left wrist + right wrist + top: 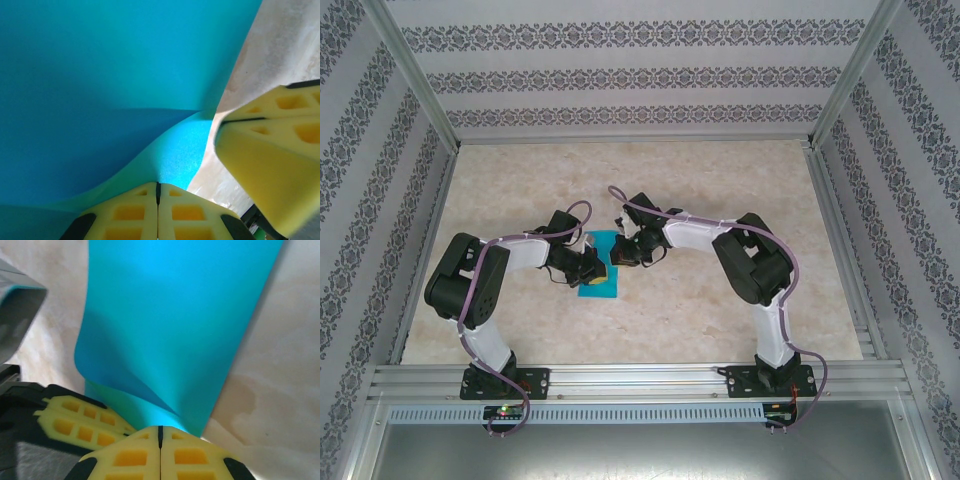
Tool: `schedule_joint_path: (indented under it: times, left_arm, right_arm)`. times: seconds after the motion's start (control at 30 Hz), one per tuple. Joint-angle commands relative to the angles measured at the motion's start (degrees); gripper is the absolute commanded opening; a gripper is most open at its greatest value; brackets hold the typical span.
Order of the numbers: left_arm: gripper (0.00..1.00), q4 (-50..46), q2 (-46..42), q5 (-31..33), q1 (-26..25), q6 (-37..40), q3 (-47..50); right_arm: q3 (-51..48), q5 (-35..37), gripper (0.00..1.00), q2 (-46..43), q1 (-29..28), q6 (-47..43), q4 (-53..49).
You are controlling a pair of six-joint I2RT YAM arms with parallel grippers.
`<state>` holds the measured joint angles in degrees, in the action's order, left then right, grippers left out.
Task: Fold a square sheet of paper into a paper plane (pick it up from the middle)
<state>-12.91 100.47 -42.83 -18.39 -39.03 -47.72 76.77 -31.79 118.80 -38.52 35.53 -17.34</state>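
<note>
While the middle of the paper (pixel 600 290) is lying hidden overhead, wrist views are showing left gripper (pixel 158 184) and right gripper (pixel 160 428) each clenching its curled edge at 6 o'clock.

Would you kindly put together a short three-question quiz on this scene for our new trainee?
1. True or false: the left tool is wide open.
2. Choose one: the square sheet of paper is A) red, B) teal-blue, C) white.
3. Short answer: what is the right tool pinching?

Key: 1 false, it is shut on the sheet; 2 B; 3 the square sheet of paper.
</note>
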Motion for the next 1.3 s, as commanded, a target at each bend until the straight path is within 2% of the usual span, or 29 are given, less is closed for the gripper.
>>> schedule_joint_path:
  times: [0.0, 0.4, 0.67, 1.03, 1.27]
  left_arm:
    - [0.08, -4.15, 1.24, 2.07, -0.54, 1.25, -0.31]
    - [0.1, -0.73, -6.64, 2.49, 0.53, 1.28, -1.35]
    - [0.09, -1.71, -2.07, 2.83, 0.85, 2.15, -1.62]
    - [0.08, -6.96, 0.18, 8.28, 1.54, 4.44, -0.64]
    - [0.05, -8.19, 1.34, 9.25, 1.64, 5.42, 0.91]
  right_arm:
    - [0.99, 0.31, 0.05, 2.05, -0.46, -1.91, -2.11]
    - [1.14, 6.93, 0.03, 5.03, -0.5, -7.66, -9.84]
    - [1.28, 8.06, 0.03, 5.21, -0.67, -7.97, -10.04]
    - [1.01, 8.77, 0.02, 5.19, -0.61, -8.65, -10.93]
    - [0.86, 11.4, 0.02, 5.5, -0.57, -10.06, -12.72]
